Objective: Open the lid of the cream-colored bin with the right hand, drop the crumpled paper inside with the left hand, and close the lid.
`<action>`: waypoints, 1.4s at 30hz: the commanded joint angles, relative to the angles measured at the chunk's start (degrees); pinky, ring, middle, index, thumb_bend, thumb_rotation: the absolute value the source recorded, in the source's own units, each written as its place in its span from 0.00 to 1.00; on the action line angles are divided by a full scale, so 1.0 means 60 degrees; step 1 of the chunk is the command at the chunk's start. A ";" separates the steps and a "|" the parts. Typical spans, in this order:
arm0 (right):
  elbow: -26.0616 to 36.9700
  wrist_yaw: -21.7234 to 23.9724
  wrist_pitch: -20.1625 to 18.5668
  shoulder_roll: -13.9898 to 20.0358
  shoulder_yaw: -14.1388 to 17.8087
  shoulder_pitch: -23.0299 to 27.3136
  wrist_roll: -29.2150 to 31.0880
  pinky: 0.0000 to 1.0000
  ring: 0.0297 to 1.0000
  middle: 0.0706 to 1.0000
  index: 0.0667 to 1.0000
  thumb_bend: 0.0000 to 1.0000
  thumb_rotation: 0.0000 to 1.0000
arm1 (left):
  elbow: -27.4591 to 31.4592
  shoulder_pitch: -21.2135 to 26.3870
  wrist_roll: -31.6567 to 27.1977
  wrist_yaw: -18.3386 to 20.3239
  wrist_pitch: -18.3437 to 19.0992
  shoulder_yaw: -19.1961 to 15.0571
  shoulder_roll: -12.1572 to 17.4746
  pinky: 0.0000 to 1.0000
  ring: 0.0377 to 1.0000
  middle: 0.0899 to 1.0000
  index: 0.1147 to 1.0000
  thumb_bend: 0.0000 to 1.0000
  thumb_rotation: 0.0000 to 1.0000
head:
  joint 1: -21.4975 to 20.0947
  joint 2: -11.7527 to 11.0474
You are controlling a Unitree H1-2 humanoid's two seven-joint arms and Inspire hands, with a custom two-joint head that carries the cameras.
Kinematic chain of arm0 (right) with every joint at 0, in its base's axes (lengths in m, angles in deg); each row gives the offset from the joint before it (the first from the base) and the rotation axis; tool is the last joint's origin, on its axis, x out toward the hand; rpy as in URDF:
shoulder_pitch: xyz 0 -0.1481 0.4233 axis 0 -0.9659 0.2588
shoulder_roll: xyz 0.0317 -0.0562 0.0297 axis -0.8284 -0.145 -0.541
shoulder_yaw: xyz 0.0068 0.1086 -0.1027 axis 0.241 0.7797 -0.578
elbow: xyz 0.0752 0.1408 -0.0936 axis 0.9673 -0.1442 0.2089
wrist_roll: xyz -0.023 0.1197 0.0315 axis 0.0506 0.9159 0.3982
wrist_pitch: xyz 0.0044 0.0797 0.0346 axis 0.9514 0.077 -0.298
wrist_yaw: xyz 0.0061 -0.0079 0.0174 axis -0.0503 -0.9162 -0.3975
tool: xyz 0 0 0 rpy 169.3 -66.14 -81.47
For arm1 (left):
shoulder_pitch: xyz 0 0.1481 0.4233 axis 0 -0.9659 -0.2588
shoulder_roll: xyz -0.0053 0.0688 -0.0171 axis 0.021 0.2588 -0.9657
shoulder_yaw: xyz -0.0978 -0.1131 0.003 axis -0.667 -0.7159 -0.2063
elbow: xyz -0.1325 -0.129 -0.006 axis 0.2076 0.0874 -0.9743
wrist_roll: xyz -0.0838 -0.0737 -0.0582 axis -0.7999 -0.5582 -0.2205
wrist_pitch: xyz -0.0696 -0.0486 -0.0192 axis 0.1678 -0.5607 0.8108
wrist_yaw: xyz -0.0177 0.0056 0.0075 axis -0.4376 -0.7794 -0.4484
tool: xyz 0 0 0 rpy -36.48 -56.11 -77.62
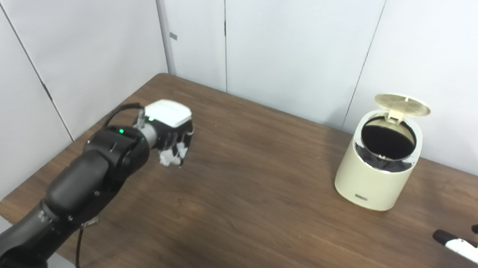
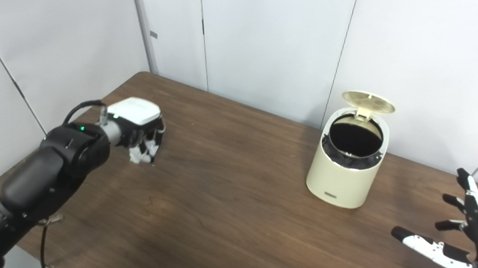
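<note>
Already the lid [image 2: 368, 100] of the cream-colored bin [image 2: 347, 175] stands open. Far across the surface [image 2: 225, 208], the left robot hand [image 2: 140, 133] curls around the crumpled paper [image 2: 143, 152], apparently gripping it. Light and soft, the wad likely needs only gentle closure. The right robot hand [image 2: 463, 238] waits empty, fingers spread.

small dark label low on bin [image 1: 361, 197], too small to read
</note>
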 commanded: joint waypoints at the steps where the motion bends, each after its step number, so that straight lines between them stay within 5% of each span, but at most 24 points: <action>1: 0.0188 -0.0104 0.0265 0.0077 0.0028 0.0390 -0.0013 0.58 0.85 0.98 1.00 0.83 0.38 | -0.0097 0.0541 -0.0308 -0.0739 -0.0207 -0.0241 0.0165 0.40 0.41 0.42 0.43 0.51 0.00 | -0.0001 0.0012; 6: 0.0083 -0.0168 0.0347 0.0039 -0.0022 0.0380 -0.0042 0.61 0.85 0.98 0.99 0.83 0.37 | 0.0038 0.1163 -0.0748 -0.0866 -0.0345 -0.0025 -0.0106 0.36 0.40 0.44 0.43 0.50 0.00 | -0.0468 -0.0104; 17: -0.0038 -0.0159 0.0147 -0.0134 -0.0268 0.0507 -0.0156 0.69 0.86 0.97 0.98 0.85 0.35 | 0.0436 0.3564 -0.0855 0.0336 -0.0115 0.1112 -0.0996 0.32 0.37 0.41 0.42 0.50 0.00 | -0.1494 -0.0367; 21: -0.0105 -0.0123 -0.0052 -0.0321 -0.0232 0.0541 0.0097 0.61 0.82 0.95 0.97 0.83 0.26 | 0.0255 0.4336 -0.0827 0.0413 -0.0226 0.1593 -0.1411 0.31 0.36 0.41 0.42 0.50 0.00 | -0.1854 -0.0454; 29: -0.0387 -0.0223 0.0221 -0.0425 -0.0366 0.0521 0.0050 0.53 0.82 0.96 0.96 0.88 0.25 | -0.0349 0.5216 -0.1025 0.0241 -0.0546 0.2207 -0.2126 0.29 0.35 0.43 0.42 0.50 0.00 | -0.2517 -0.0639; 42: -0.0753 -0.0511 0.0592 -0.0514 -0.0691 0.0462 -0.0287 0.62 0.84 0.96 0.96 0.88 0.30 | -0.1086 0.6106 -0.1111 0.0232 -0.0859 0.2949 -0.2977 0.27 0.36 0.43 0.44 0.50 0.00 | -0.3608 -0.0976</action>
